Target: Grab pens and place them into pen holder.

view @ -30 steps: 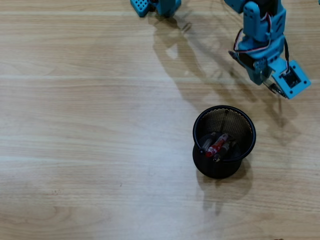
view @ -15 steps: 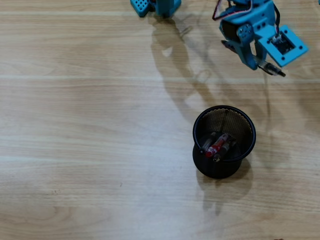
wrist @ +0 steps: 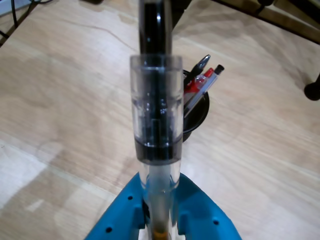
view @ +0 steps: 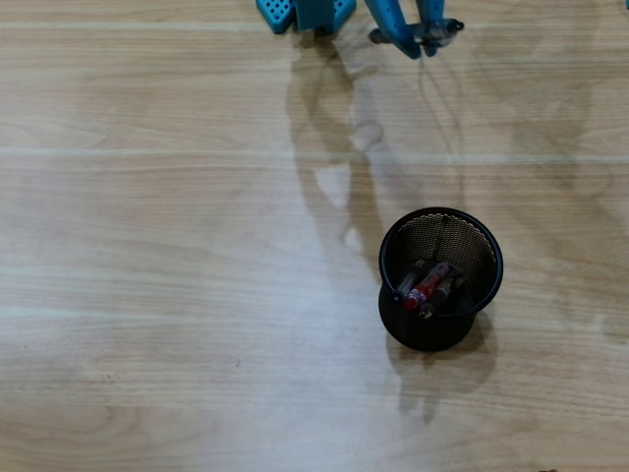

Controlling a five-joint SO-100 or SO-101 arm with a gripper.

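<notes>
- Overhead view, left part: bare wooden worktop [view: 147, 295] of pale planks, with nothing lying on it.
- Overhead view, top centre: the blue arm base [view: 305, 12] sits at the far edge; just right of it the blue hand [view: 418, 37] reaches in from the top edge, well apart from the cup, with a slim pen end showing at its tip.
- Overhead view, right of centre: the black wire-mesh pen holder [view: 393, 246] stands upright on the worktop. Inside it lie pens, among them a red pen [view: 427, 286] leaning between paler ones; I cannot count the rest with certainty.
- Wrist view, centre: the hand [wrist: 160, 220] is closed on a clear pen with black cap [wrist: 156, 115], gripped at the bottom of the frame between the two blue fingers [wrist: 205, 222]. The pen stands straight up the middle of the picture.
- Wrist view, right of that pen: the pen holder [wrist: 197, 117] shows partly behind it, far off on the worktop, with the red pen and a dark clip end sticking out above its rim.
</notes>
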